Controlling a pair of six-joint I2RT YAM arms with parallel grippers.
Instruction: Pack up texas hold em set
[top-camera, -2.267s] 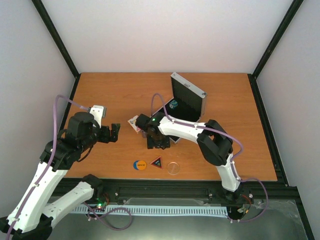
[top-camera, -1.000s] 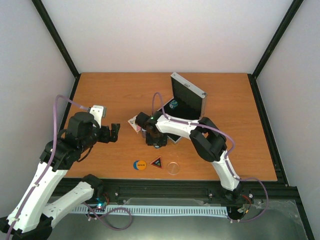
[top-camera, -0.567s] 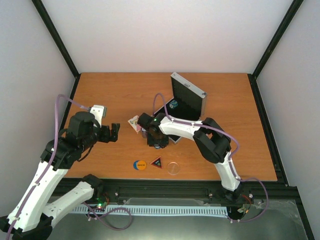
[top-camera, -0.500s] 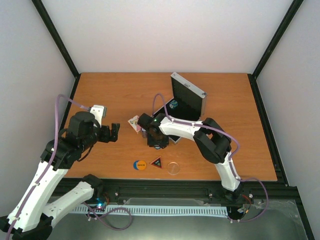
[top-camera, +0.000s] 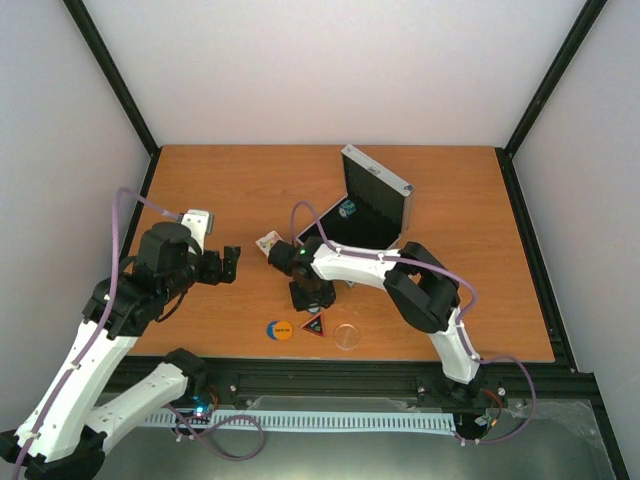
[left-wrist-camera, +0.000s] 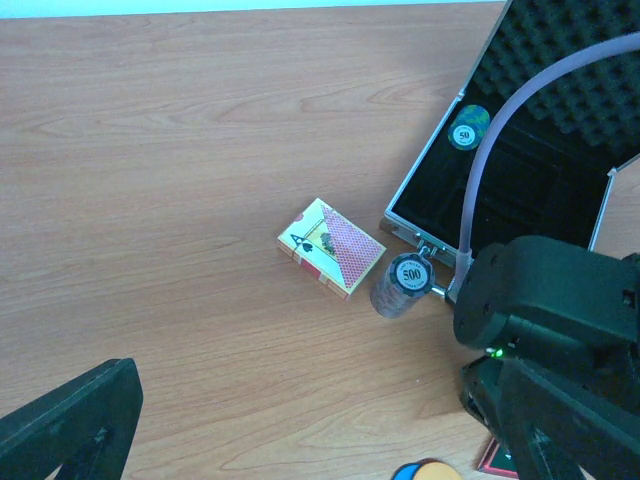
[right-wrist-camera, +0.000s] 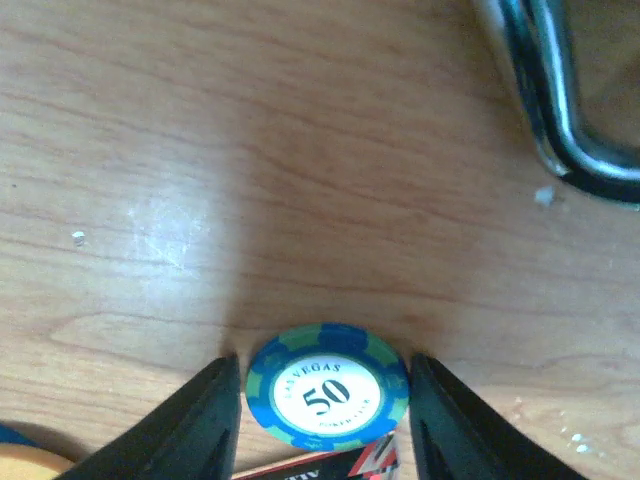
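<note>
So the right hand (top-camera: 313, 297) is pinched narrow on the rim of a blue 50 chip (right-wrist-camera: 327, 393) lying flat on the bench (top-camera: 470, 260), presumably to carry it to the open case (top-camera: 380, 180) at its 1 o'clock, while the left hand (top-camera: 228, 265) sits wide open, empty.

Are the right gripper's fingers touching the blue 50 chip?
Cannot tell. In the right wrist view the blue 50 chip sits between the fingers of the right gripper, its edges very close to both, but neither contact nor a gap shows plainly.
</note>
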